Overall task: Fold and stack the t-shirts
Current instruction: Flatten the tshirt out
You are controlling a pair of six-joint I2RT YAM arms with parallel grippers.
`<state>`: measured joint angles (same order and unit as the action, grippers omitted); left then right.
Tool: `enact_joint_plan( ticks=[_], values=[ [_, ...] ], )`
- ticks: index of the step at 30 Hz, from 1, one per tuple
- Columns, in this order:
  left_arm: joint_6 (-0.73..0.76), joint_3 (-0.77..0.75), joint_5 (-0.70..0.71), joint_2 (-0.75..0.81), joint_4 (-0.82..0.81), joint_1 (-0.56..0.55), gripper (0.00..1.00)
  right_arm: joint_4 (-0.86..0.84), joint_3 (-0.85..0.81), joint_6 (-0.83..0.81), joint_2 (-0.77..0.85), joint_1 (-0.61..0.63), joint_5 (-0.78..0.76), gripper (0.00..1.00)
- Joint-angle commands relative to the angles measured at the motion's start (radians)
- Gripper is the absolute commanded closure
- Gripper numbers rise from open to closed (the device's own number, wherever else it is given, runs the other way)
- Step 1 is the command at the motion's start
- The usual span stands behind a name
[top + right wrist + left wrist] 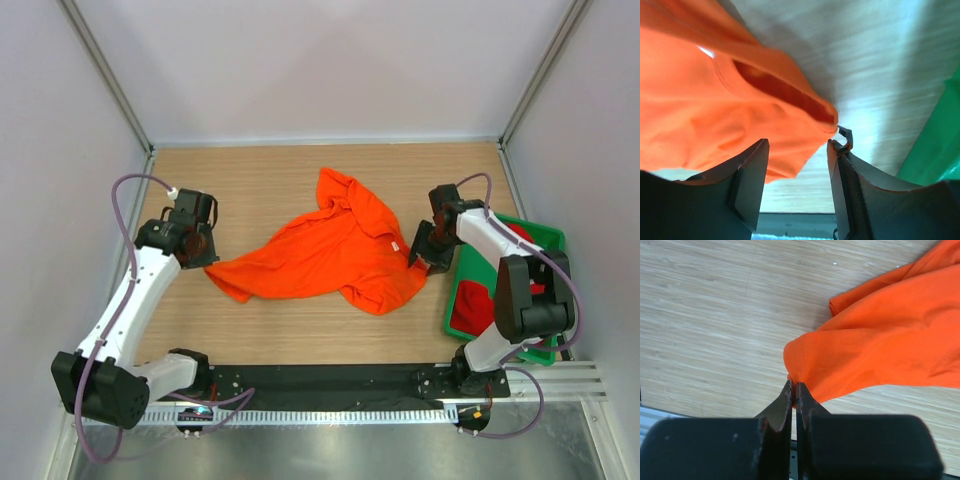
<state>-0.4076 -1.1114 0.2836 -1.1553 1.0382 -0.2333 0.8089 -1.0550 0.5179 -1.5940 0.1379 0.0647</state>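
The bright orange t-shirt (330, 250) lies crumpled across the middle of the wooden table. My left gripper (207, 254) is at its left corner. In the left wrist view that gripper (794, 386) is shut on a fold of the orange cloth (880, 335). My right gripper (424, 250) is at the shirt's right edge. Its jaws stand open in the right wrist view (797, 150), with the neck opening of the orange shirt (740, 110) drooping between the fingertips, not pinched. The deep red t-shirt (473, 305) lies bunched in the green tray (545, 240).
The green tray (935, 150) sits just right of my right gripper, against the right wall. Grey walls close the table on the left, back and right. A black strip with both arm bases (330, 380) runs along the near edge.
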Motion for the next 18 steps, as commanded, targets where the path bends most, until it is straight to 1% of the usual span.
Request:
enact_joint_plan(
  ticks=[1,4,5,9,13,16,18],
  values=[
    [0.020,0.004,-0.020,0.035,-0.030,-0.001,1.00,0.009,0.041,-0.013,0.035,0.038,0.095,0.43],
    [0.020,-0.005,-0.020,0.031,-0.029,-0.001,1.00,0.007,0.078,-0.012,0.084,0.115,0.101,0.42],
    [0.021,-0.008,-0.021,0.029,-0.027,-0.003,1.00,0.001,0.090,-0.010,0.118,0.168,0.092,0.42],
    [0.018,-0.004,-0.038,0.032,-0.043,-0.001,1.00,-0.059,0.180,0.020,0.175,0.239,0.049,0.41],
    [0.018,0.002,-0.067,0.034,-0.052,-0.001,1.00,-0.096,0.204,0.044,0.154,0.293,0.041,0.42],
    [0.015,0.015,-0.083,0.040,-0.061,-0.001,1.00,-0.163,0.227,0.065,0.103,0.338,0.011,0.43],
    [0.013,0.025,-0.098,0.043,-0.069,-0.001,1.00,-0.172,0.234,0.090,0.077,0.362,-0.052,0.45]
  ],
)
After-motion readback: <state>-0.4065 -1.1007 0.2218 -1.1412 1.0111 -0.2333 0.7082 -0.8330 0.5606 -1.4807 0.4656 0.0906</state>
